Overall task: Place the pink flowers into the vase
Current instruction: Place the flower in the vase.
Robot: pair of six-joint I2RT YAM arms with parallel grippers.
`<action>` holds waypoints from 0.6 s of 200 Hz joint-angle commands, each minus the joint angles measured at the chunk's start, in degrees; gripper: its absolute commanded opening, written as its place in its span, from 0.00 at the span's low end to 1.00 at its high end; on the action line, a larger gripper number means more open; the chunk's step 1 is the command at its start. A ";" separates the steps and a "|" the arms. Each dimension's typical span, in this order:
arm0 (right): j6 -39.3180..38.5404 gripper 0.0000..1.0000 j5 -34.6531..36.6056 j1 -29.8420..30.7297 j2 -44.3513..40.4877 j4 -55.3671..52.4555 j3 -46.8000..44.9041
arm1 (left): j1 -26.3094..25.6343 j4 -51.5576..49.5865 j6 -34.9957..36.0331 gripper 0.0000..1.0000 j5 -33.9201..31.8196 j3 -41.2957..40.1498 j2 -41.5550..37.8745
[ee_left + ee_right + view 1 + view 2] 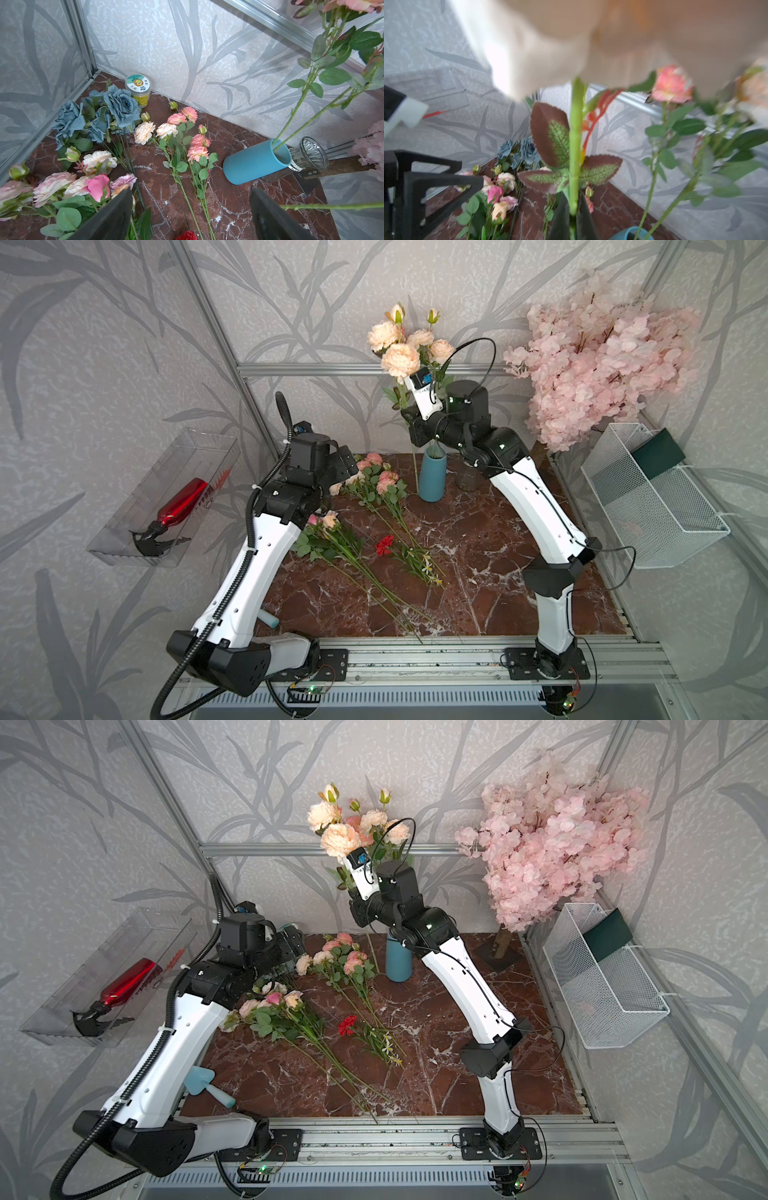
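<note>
My right gripper (409, 416) (573, 209) is shut on the green stem (575, 145) of a spray of pink flowers (400, 357) (340, 838), held upright above the blue vase (432, 479) (398, 963). A thin stem end (416, 472) hangs just left of the vase, outside its mouth. Two other stems (295, 124) stand in the vase (253, 164). More pink flowers (384, 481) (187, 145) lie on the marble table (478, 572). My left gripper (347, 466) (190, 209) is open and empty above them.
A second mixed bunch (328, 524) (62, 187) lies under the left arm. A red carnation (384, 545) lies mid-table. Blue roses (116, 106) and a jar (138, 87) sit in the back corner. Just right of the vase stands a glass vase (309, 158), with the blossom tree (602, 360) at back right.
</note>
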 commanded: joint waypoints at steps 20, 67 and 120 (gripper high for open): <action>-7.91 0.00 11.46 0.18 -0.98 9.94 1.12 | 0.39 -0.02 -1.15 0.89 -1.95 -2.32 0.46; -13.31 0.00 17.40 -0.30 -3.99 26.12 -11.06 | 0.47 0.60 -1.35 0.89 -1.47 -2.86 1.64; -9.20 0.00 16.21 -4.25 -2.98 26.72 -13.36 | 0.56 0.32 -1.17 0.89 -1.72 -2.01 3.11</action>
